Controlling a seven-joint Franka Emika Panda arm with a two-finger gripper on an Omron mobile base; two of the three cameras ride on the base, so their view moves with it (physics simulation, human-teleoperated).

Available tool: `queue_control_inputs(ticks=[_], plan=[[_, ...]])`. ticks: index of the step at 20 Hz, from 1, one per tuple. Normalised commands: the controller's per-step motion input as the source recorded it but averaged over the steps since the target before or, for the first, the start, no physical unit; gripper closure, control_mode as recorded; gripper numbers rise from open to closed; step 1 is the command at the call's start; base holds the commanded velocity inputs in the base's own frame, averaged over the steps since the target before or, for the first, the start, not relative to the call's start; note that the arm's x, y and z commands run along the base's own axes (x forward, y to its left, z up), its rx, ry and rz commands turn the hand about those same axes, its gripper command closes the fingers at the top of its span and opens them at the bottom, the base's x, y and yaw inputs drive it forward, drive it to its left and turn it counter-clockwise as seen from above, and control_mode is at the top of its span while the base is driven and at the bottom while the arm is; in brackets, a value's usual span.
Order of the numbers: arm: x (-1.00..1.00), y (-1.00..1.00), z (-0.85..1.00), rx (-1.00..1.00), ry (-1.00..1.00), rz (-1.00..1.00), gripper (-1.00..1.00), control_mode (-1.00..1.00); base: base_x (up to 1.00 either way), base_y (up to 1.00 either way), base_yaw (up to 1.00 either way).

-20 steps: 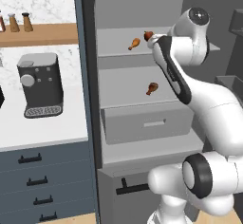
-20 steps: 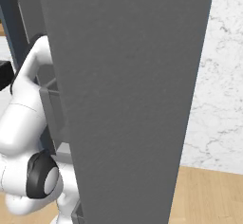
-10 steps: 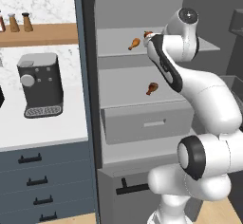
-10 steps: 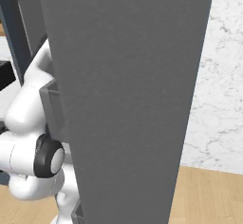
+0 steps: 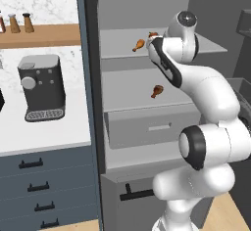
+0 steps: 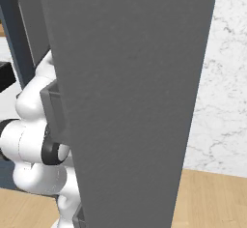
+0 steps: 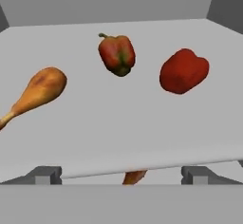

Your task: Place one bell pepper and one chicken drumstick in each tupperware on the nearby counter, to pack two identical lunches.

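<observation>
Our gripper [image 7: 121, 175] faces the upper fridge shelf [image 7: 142, 133] edge-on, and its two finger tips [image 7: 45, 174] stand wide apart with nothing between them. What the coming move turns on, we judge, is which food lies straight ahead of that open gap. In the hand view the mottled red-green pepper [image 7: 116, 53] sits almost dead ahead and further back on the shelf, stem up and leaning slightly left. The plain red pepper [image 7: 183, 70] lies ahead and to the right, well apart from the first. The drumstick [image 7: 37, 92] lies ahead and to the left, its long axis slanting from the fat end at upper right down to the thin bone end at lower left, so it runs crosswise to our line of approach rather than along it.

We count two peppers and one drumstick on this shelf. A second drumstick [image 5: 157, 91] lies on the shelf below; in the hand view a sliver of it shows just under the shelf lip, between the finger tips. That makes two of each, enough for two lunches.

From the left base view the arm [image 5: 196, 88] reaches into the open fridge at upper-shelf height, with the hand near the drumstick there. We judge that nothing has been picked yet, and a straight push forward would meet the mottled pepper first.
</observation>
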Motion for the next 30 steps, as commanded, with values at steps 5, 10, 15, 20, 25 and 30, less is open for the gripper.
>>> queue_control_inputs(ticks=[5,10,15,20,25,30], plan=[[0.42,-0.23,-0.1,-0.04,0.0,0.0,-1.0,-1.0,0.0,0.0,0.0],[0.5,-0.04,-0.02,0.0,0.0,0.01,-1.0,-1.0,0.0,0.0,0.0],[0.44,0.0,0.0,0.0,0.0,0.01,-1.0,-1.0,0.0,0.0,0.0],[0.38,0.0,0.0,0.0,0.0,0.0,-1.0,-1.0,0.0,0.0,0.0],[0.35,0.0,0.0,0.0,0.0,0.0,-1.0,-1.0,0.0,0.0,0.0],[0.33,0.0,0.0,0.0,0.0,0.0,-1.0,-1.0,0.0,0.0,0.0]])
